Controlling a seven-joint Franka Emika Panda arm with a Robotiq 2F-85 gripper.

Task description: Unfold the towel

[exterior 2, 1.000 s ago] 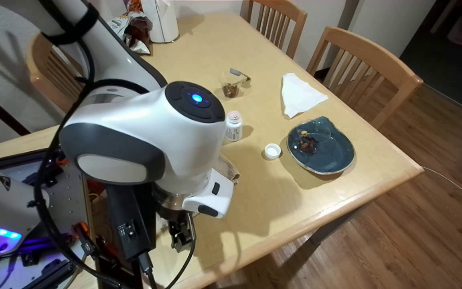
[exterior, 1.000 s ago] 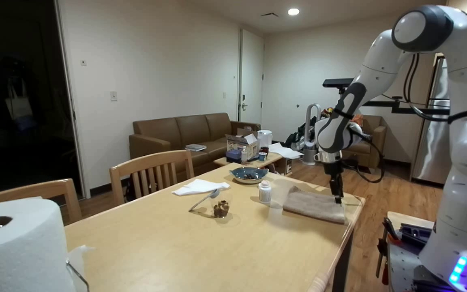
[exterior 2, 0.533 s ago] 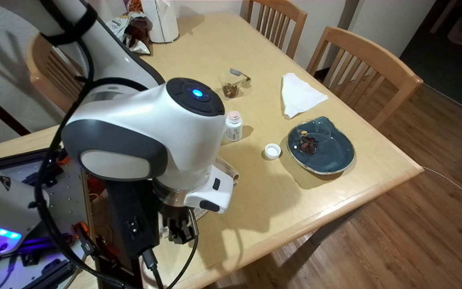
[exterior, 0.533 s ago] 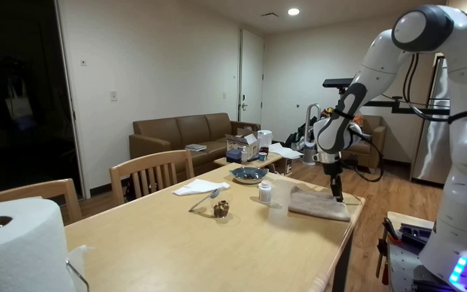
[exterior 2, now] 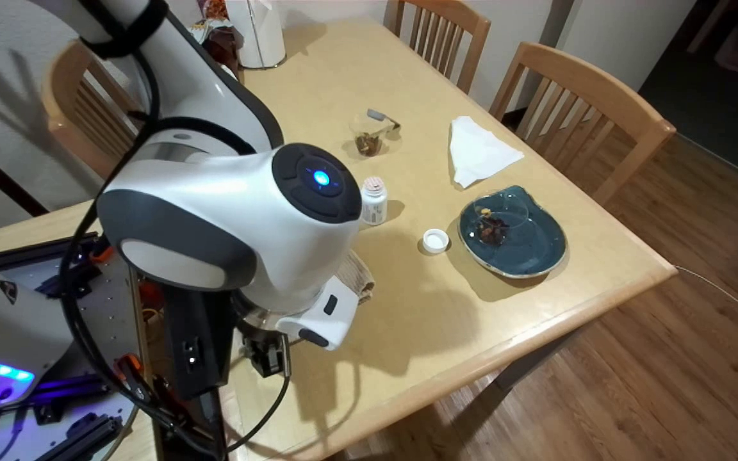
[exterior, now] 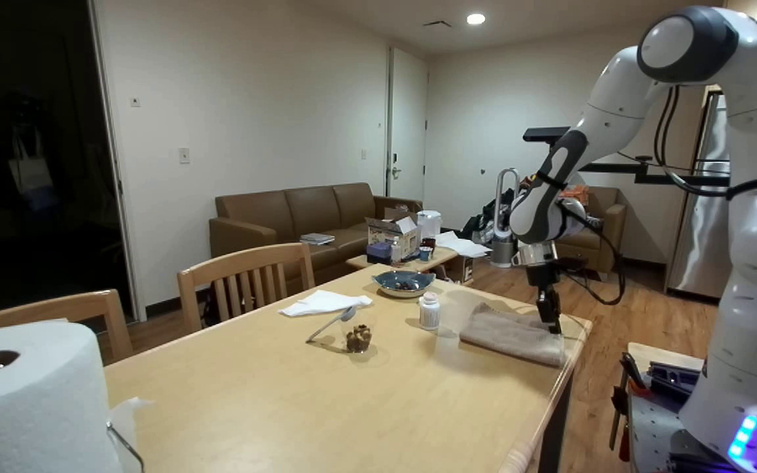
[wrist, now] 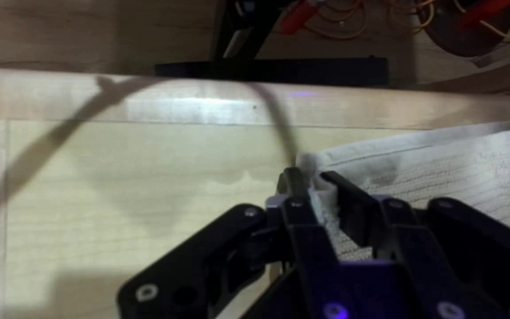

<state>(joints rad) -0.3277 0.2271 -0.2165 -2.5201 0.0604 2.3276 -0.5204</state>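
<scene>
The towel (exterior: 510, 334), beige-grey and ribbed, lies flat in a folded rectangle near the table corner on the robot's side. In an exterior view the arm covers most of it, so only a far corner of the towel (exterior 2: 355, 276) peeks out. My gripper (exterior: 554, 330) points down at the towel's end nearest the robot base. Seen from the wrist, a bunched bit of the towel's corner sits between the fingertips of my gripper (wrist: 311, 177), which is shut on it. The rest of the towel (wrist: 450, 177) spreads to the right, under one finger (wrist: 350, 199).
A white pill bottle (exterior: 429, 312) stands close to the towel, with its cap (exterior 2: 435, 241) and a blue dish (exterior 2: 529, 246) further along. A clear cup of nuts (exterior: 359, 338) and a white napkin (exterior: 326, 302) are on the table too. The table edge (wrist: 193, 104) runs close by the gripper.
The towel shifted slightly rightward in an exterior view, then back left. My gripper has moved a little lower and closer to the table's edge, and the arm's wrist has tilted slightly.
</scene>
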